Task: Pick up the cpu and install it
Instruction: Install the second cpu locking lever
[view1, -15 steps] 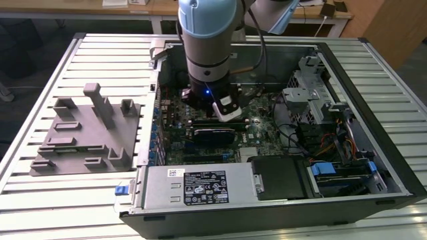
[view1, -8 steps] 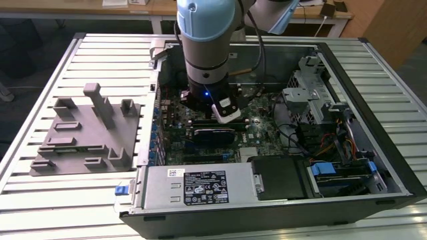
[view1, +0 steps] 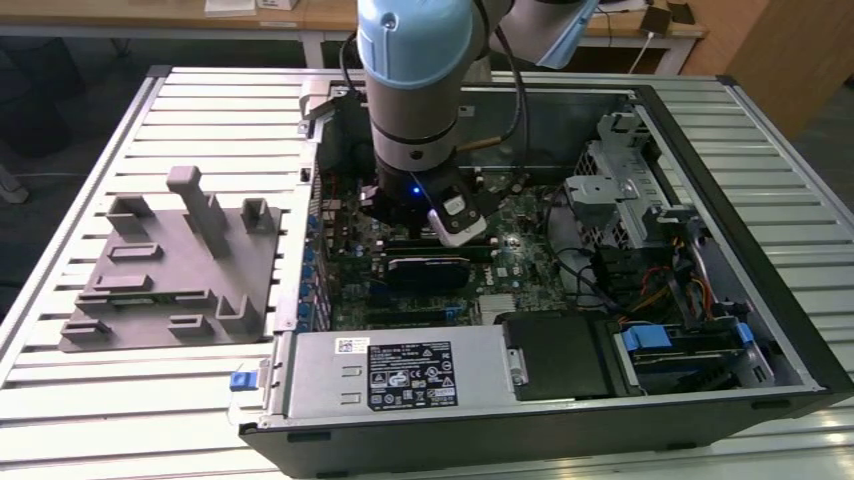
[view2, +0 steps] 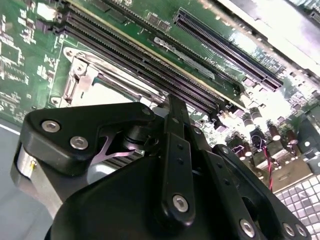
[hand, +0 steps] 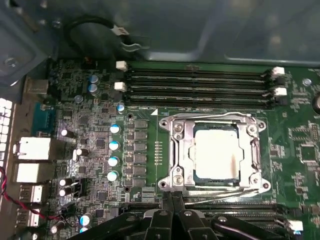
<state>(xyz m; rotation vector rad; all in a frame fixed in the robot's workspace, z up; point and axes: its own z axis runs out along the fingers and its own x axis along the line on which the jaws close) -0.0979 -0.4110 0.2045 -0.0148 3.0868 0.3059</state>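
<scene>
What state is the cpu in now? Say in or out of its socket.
In. The first wrist view shows the cpu lying flat inside the metal socket frame on the motherboard, its silver top facing up.

Open PC case lies on its side on a slatted metal table. Green motherboard sits on the case floor. Power supply is at the case's near edge, with drive bays just beside it toward the exterior view's right. Grey plastic fixture with upright posts stands on the table outside the case, on the exterior view's left. On the motherboard, four RAM slots run parallel just beside the metal socket frame; capacitors line up near the frame's other side. Rear I/O ports are at the motherboard's edge. Red-black wire near the ports.
</scene>
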